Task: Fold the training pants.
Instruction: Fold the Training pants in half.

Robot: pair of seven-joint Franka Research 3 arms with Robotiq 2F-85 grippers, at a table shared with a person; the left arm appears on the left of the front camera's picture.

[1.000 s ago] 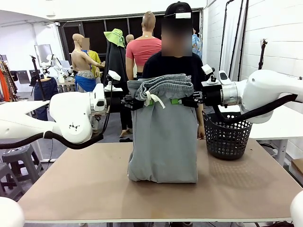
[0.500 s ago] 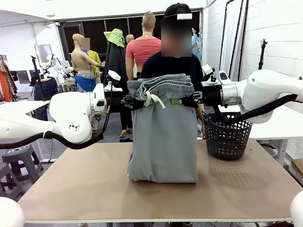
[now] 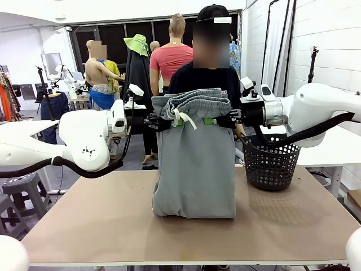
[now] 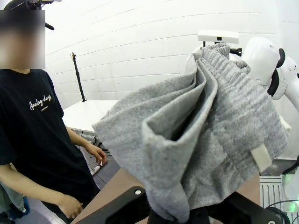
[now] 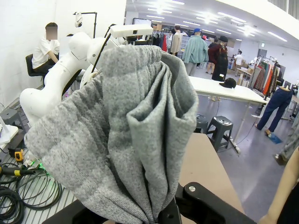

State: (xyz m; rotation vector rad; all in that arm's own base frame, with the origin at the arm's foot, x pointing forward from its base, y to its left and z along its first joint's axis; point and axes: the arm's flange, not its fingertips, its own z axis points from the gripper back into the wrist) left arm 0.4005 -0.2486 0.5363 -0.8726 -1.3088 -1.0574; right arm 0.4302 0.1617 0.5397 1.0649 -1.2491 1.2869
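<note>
- The training pants (image 3: 195, 164) hang in mid-air over the middle of the counter (image 3: 113, 226), held up by the waistband, with the lower end hanging flat down to the board.
- The left claw (image 3: 156, 122) is clamped on the waistband's 9 o'clock corner; the right claw (image 3: 228, 120) is clamped on the 3 o'clock corner. In each wrist view the grey cloth bunches thickly between the fingers.
- Risk: each grip seems to hold several gathered layers, so one layer could slide free and the pants would sag lopsided.
- Risk: if the arms lower unevenly, the bottom already touching the counter may crumple rather than lay flat, spoiling the fold.
- Risk: the off-white drawstring (image 3: 181, 118) dangles loose at 12 o'clock and could get trapped in a crease.
- The black mesh basket (image 3: 271, 164) sits near at 3 o'clock; a sideways swing might brush it.
- The counter is plain brown board. A person (image 3: 206, 73) stands just behind the pants; white brick walls and clothing racks lie beyond.
</note>
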